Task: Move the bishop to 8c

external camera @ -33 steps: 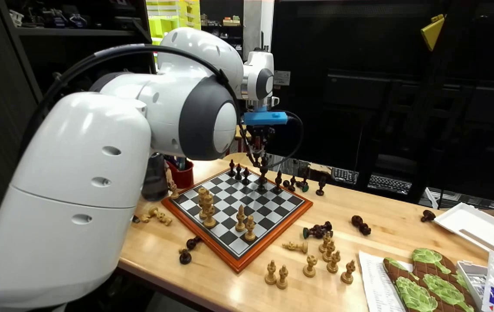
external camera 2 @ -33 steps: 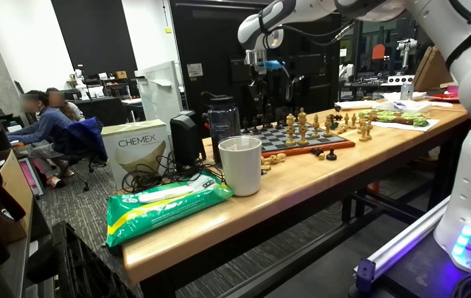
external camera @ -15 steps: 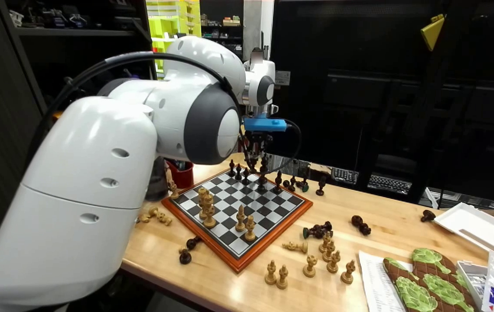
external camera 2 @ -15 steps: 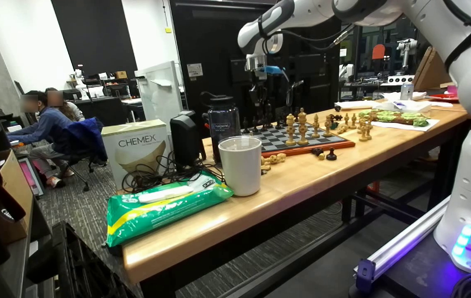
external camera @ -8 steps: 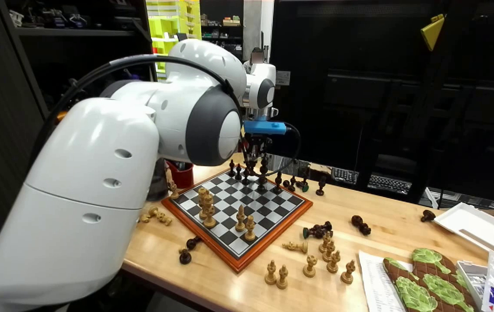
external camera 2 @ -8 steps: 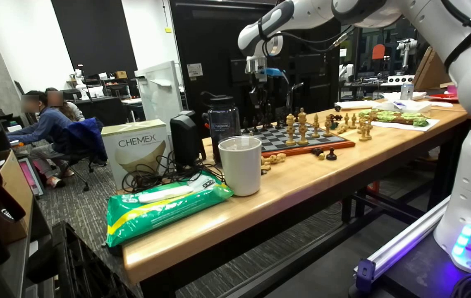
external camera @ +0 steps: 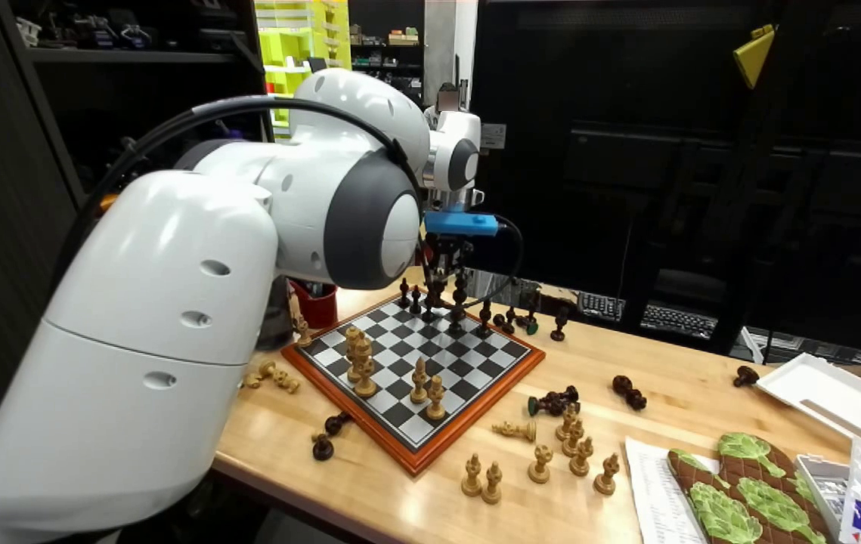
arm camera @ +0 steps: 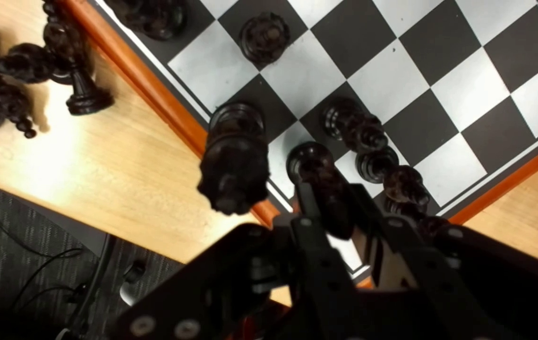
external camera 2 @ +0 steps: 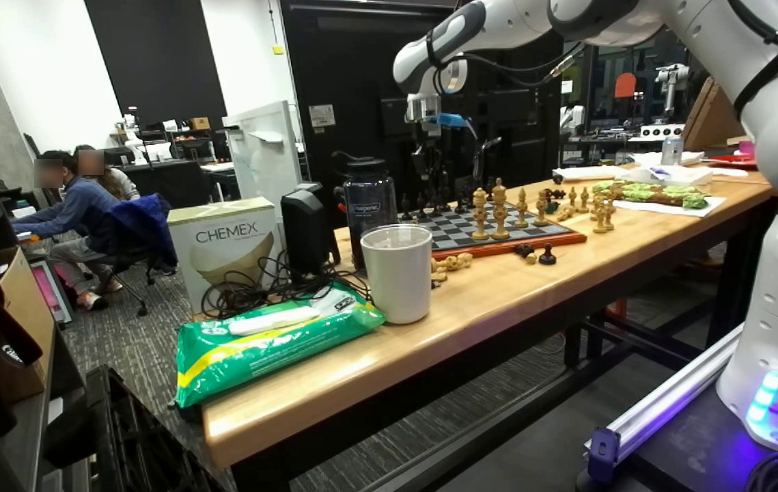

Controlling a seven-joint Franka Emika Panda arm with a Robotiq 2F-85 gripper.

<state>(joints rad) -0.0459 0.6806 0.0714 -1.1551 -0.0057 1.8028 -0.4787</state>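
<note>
Franka's tool (arm camera: 332, 190) is hanging narrow around a dark bishop (arm camera: 326, 179); whether its jaws are gripping cannot be told. The bishop is standing on the chessboard (arm camera: 388, 85) beside a queen (arm camera: 234, 172), near the far edge of the desk (external camera: 400, 506) in an exterior view.

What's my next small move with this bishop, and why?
Probably ease the gripper straight down a touch before opening: in the wrist view it is around the dark bishop, which is roughly upright, base over the light square beside the dark queen, but no view settles whether it touches the board.
</note>
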